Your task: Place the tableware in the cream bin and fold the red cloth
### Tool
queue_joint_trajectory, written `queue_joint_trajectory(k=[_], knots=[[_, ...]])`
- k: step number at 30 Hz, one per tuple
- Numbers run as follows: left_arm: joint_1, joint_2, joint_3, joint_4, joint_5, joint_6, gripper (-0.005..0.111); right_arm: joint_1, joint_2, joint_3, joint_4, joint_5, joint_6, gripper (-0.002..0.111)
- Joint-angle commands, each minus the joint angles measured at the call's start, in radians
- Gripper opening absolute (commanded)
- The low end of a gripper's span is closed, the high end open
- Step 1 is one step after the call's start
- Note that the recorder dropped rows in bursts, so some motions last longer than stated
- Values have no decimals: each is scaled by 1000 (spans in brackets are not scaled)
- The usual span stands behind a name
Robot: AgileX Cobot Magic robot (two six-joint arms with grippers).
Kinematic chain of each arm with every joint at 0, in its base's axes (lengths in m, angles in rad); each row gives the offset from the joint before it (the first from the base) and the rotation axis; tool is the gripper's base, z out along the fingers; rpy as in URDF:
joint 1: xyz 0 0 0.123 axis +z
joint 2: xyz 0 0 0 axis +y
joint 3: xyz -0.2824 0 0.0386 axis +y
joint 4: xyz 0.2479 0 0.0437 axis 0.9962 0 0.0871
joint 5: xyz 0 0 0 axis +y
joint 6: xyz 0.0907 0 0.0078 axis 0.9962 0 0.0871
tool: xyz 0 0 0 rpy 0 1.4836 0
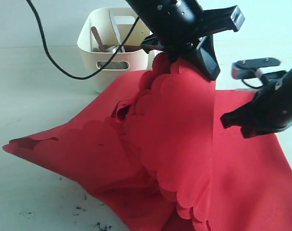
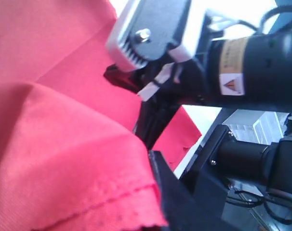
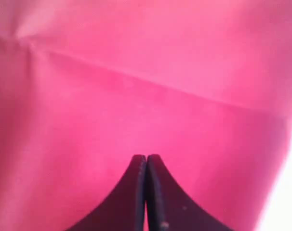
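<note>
My left tool (image 1: 160,50) is clenched on the scalloped edge of the red cloth (image 1: 184,144), holding it up just in front of the cream bin (image 1: 88,53); my right tool (image 3: 146,159) is held shut above the cloth on the side away from the bin, and I see nothing caught between its jaws. The tableware I can make out, a wooden handle (image 1: 97,37) and a steel knife (image 1: 115,29), stands inside the bin. My worries: the pinch is thin, so the cloth could slip and fall bunched; the lifted edge hangs near the bin's rim and might snag or tip it; my arms are close and could knock together. The only marking is a yellow warning-triangle sticker (image 2: 232,84); its print is unreadable.
</note>
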State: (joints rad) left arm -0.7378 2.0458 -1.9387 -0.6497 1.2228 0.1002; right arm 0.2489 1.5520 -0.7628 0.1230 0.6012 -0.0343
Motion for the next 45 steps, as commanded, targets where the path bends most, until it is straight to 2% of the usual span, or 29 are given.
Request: queue_joint_trajectory(k=[1, 7, 18, 22, 25, 28, 30, 35, 37, 40, 45], knots=[[-14, 57, -61, -38, -2, -32, 1, -77, -71, -2, -140, 26, 125, 0], [-22, 123, -125, -44, -2, -54, 1, -154, -19, 51, -210, -85, 219, 0], [-60, 222, -158, -107, -2, -61, 1, -159, 247, 56, -208, -148, 245, 0], [-82, 275, -215, -211, -7, -55, 1, -159, 299, 56, -174, -155, 245, 0], [-100, 314, -248, -316, -105, -33, 3, -159, 305, 56, -174, -161, 245, 0], [-112, 355, -275, -409, -144, 28, 16, -159, 305, 56, -176, -161, 245, 0], [-112, 368, -288, -453, -134, 62, 32, -159, 302, 56, -187, -154, 245, 0], [-84, 345, -356, -451, -84, 108, 72, -159, 243, 38, -287, -108, 286, 0], [-73, 323, -390, -449, -73, 129, 76, -159, 210, 24, -365, -62, 341, 0], [-60, 281, -450, -422, -50, 133, 75, -170, 163, 3, -506, -4, 447, 0], [-40, 219, -491, -265, -2, 122, 76, -248, 71, -37, -571, 54, 493, 0]])
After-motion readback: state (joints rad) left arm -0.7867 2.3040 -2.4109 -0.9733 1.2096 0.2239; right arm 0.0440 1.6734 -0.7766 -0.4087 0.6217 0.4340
